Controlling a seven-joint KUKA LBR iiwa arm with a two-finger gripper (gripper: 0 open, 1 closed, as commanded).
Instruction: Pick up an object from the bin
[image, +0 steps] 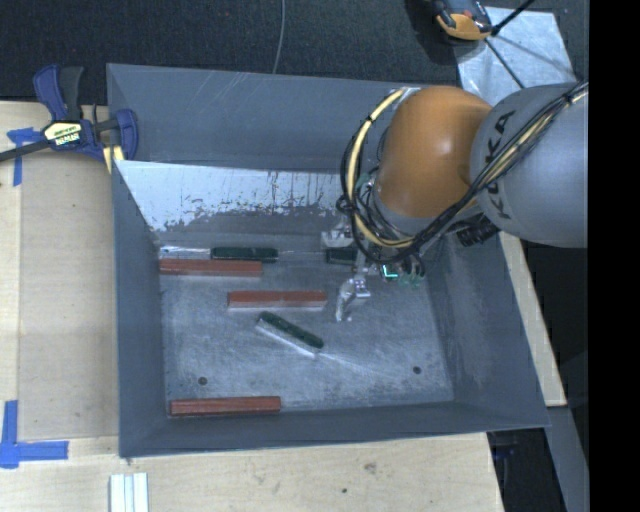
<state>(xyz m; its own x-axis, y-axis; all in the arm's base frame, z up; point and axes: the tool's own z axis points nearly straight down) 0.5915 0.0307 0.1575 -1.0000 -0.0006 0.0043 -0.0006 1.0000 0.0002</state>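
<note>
My gripper hangs low in the middle of the bin, below the arm's orange cover. Its metal tip is just right of a red-brown flat bar lying crosswise, close to that bar's right end. Whether they touch I cannot tell. A dark green brush with pale bristles along its lower side lies slanted just below and left of the gripper. Nothing shows between the gripper's tips.
Against the back wall lie another dark green brush and, right under it, a second red-brown bar. A third red-brown bar rests along the front wall at the left. The arm and its cables cover the bin's back right part.
</note>
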